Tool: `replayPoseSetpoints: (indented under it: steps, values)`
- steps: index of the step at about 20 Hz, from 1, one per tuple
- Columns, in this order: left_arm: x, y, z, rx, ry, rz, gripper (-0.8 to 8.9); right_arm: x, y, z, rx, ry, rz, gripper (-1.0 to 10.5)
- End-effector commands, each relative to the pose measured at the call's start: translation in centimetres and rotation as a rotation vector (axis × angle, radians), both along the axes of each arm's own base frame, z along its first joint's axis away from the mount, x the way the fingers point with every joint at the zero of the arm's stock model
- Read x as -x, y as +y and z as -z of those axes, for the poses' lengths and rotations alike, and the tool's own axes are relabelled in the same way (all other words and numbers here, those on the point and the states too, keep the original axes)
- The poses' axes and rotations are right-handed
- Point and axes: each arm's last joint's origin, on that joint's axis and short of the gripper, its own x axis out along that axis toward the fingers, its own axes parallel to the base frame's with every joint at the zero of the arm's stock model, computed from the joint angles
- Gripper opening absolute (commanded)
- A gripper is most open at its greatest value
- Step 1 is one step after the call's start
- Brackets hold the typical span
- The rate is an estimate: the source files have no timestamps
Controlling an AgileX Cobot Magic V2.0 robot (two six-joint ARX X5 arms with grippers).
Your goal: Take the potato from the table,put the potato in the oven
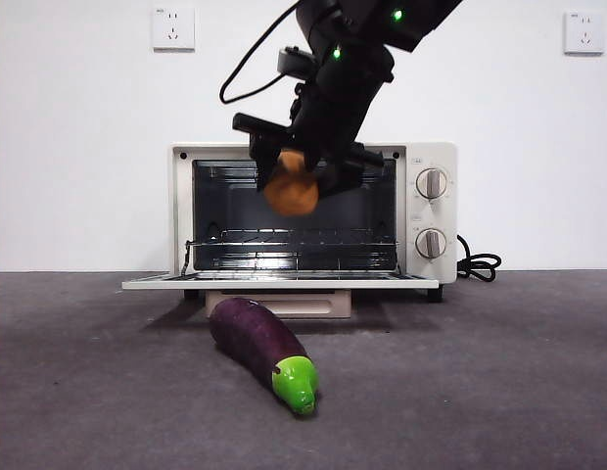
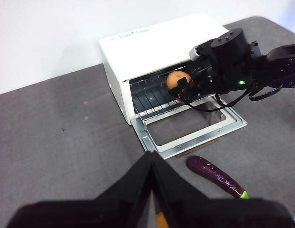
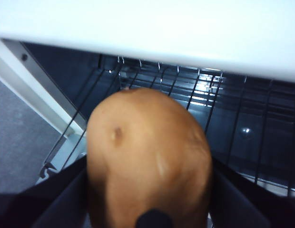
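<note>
My right gripper (image 1: 296, 174) is shut on the orange-brown potato (image 1: 290, 188) and holds it in the air at the mouth of the cream-white oven (image 1: 429, 159), above the wire rack. The potato (image 3: 147, 161) fills the right wrist view between the two jaws, with the rack behind it. From the left wrist view the potato (image 2: 178, 81) and the right gripper (image 2: 186, 86) sit just inside the oven (image 2: 138, 47) opening, over the lowered door (image 2: 195, 137). My left gripper (image 2: 152, 164) hangs shut and empty above the table (image 2: 57, 142), well away from the oven.
A dark purple eggplant (image 1: 262, 348) with a green tip lies on the table in front of the open door; it shows as the eggplant (image 2: 216, 175) in the left wrist view. A black cord (image 1: 477, 264) trails from the oven's right side.
</note>
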Motion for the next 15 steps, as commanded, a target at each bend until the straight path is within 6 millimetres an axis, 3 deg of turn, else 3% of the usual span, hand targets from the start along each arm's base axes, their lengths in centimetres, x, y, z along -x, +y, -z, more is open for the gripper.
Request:
replayPoseSetpoints:
  steps: [1,9,15]
  values:
    - [-0.1,-0.1,0.1,-0.021,-0.005,0.006,-0.06,-0.3,0.4,0.9,-0.008,-0.005,0.006,1.3]
    - [-0.2,-0.1,0.1,-0.022,-0.005,0.004,-0.06,-1.4,0.3,2.7,-0.006,-0.002,0.041,1.4]
    - [-0.2,-0.1,0.1,-0.022,-0.005,0.004,-0.06,-1.9,0.2,2.9,-0.029,-0.026,0.06,1.4]
